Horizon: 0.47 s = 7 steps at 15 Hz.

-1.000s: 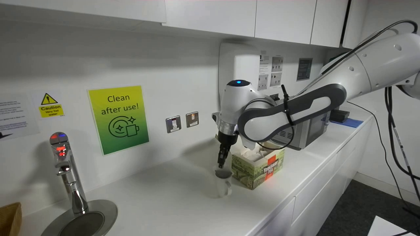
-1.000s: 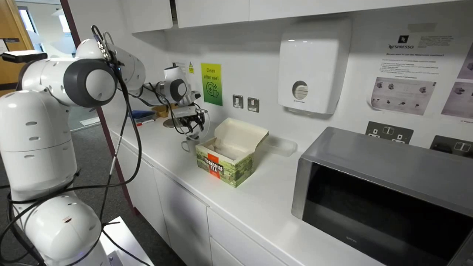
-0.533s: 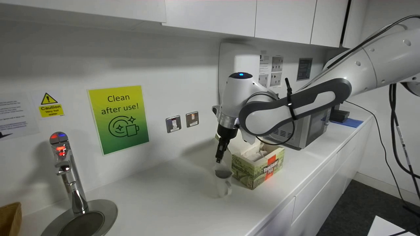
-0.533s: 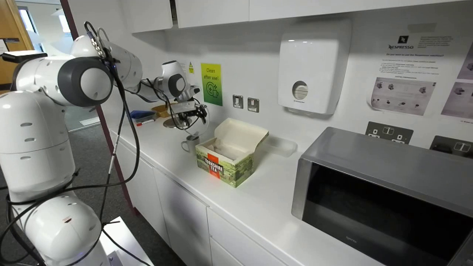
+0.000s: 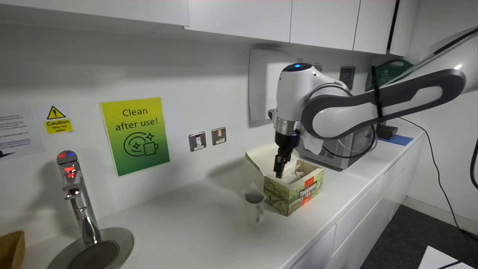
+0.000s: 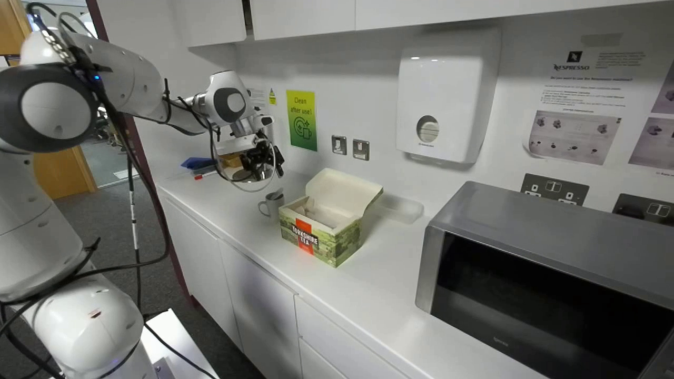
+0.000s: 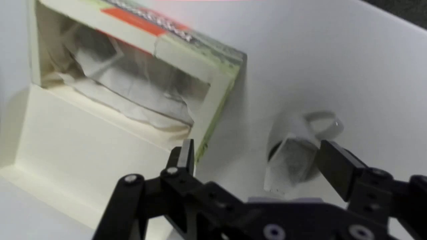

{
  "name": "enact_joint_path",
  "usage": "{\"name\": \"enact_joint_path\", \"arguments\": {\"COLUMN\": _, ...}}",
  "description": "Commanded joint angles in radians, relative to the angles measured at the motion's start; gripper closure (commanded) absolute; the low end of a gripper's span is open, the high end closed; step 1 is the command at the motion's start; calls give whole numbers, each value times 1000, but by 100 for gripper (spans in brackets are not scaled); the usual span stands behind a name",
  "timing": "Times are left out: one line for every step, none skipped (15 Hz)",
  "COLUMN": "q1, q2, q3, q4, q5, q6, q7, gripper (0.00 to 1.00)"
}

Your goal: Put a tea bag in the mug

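Gripper [image 7: 260, 160]: black, raised above the level of the mug; fingers [image 7: 337, 170] spread well apart, nothing held between them. In an exterior view its tips merge into a dark cluster, hard to make out.

Mug [image 5: 254, 215]: white, plain, upright on the counter [image 5: 194, 228], just left of the tea box in both exterior views. Interior largely hidden; in the wrist view one finger overlaps it.

Tea bag [image 7: 290, 163]: pale, partly in the mug, upper part projecting above the rim. Lower end not visible.

Tea box [image 5: 293, 194]: cardboard, lid open. Lettered "Yorkshire Tea", legible in both exterior views, blurred in the wrist view. Contents [image 7: 143, 96]: pale, overlapping, shadowed; number cannot be told.

Poster [image 5: 134, 136]: yellow to green, "Clean after use!"

Sign [image 5: 58, 120], left of the poster: "Caution Very hot water".

Notice [image 6: 590, 100], far right: headed "Nespresso"; body print too small to read.

Microwave [image 6: 553, 263]: grey, at right, cut off there; brand mark too faint to read. Half hidden behind the arm [image 5: 373, 104] in an exterior view.

Basket [image 5: 13, 248]: near left, only a part visible.
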Motion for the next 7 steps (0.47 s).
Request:
{"name": "enact_joint_path", "arguments": {"q1": -29, "q2": -225, "q3": -36, "q4": -203, "q5": 13, "q6": -56, "q7": -45, "gripper": 0}}
{"name": "enact_joint_path", "arguments": {"q1": -36, "q2": -275, "q3": -52, "q4": -250, "q5": 12, "q6": -48, "q7": -65, "gripper": 0}}
{"name": "enact_joint_path", "arguments": {"q1": -41, "q2": -320, "q3": -74, "q4": -301, "q5": 16, "q6": -14, "q7": -96, "gripper": 0}}
{"name": "enact_joint_path", "arguments": {"q1": -36, "q2": -194, "q3": -35, "q4": -177, "q5": 7, "q6": -55, "q7": -40, "gripper": 0}}
{"name": "enact_joint_path", "arguments": {"q1": -42, "q2": -234, "q3": -50, "q4": -219, "q5": 8, "q6": -52, "q7": -60, "gripper": 0}}
{"name": "enact_joint_path", "arguments": {"q1": -44, "q2": -266, "q3": -60, "q4": -248, "q5": 9, "q6": -50, "q7": -72, "gripper": 0}}
{"name": "enact_joint_path", "arguments": {"q1": -45, "q2": -285, "q3": -64, "q4": -266, "q5": 10, "q6": -49, "q7": -77, "gripper": 0}}
